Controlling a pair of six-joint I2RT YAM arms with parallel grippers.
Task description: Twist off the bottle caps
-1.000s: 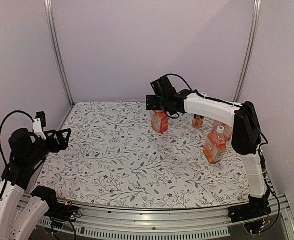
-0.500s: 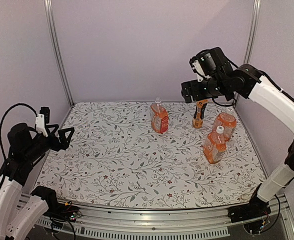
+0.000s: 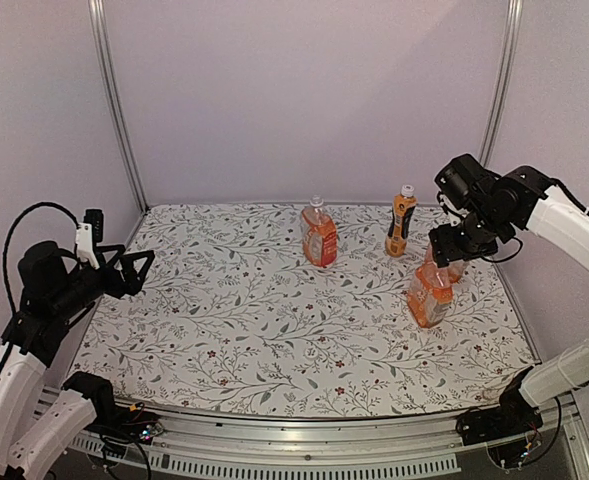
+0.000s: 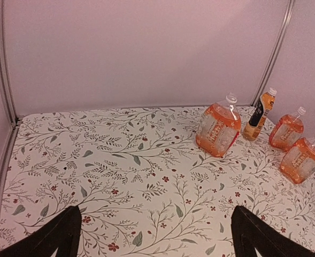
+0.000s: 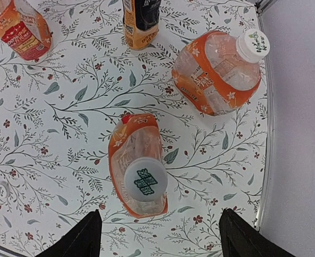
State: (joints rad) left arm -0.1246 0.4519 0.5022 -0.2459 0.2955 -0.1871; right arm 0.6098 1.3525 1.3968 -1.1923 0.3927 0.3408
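Currently: right hand open above a capped bottle

My right hand (image 5: 160, 214) hangs above the nearest squat bottle (image 5: 138, 171), fingers (image 5: 85, 238) spread wide either side of its white cap (image 5: 145, 179), touching nothing. All four bottles (image 3: 319, 238) stand capped toward the table's (image 3: 224, 320) back and right. My left hand (image 4: 154, 225) gapes open, well apart.

Four bottles (image 4: 217, 131), white-capped, three at right, one back middle on floral table (image 4: 120, 171).

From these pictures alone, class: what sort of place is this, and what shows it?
Probably a robot lab test cell: a left arm and right arm mounted at the near edge of a floral-cloth table, bare pale walls framed by metal posts, four orange-drink bottles set out.
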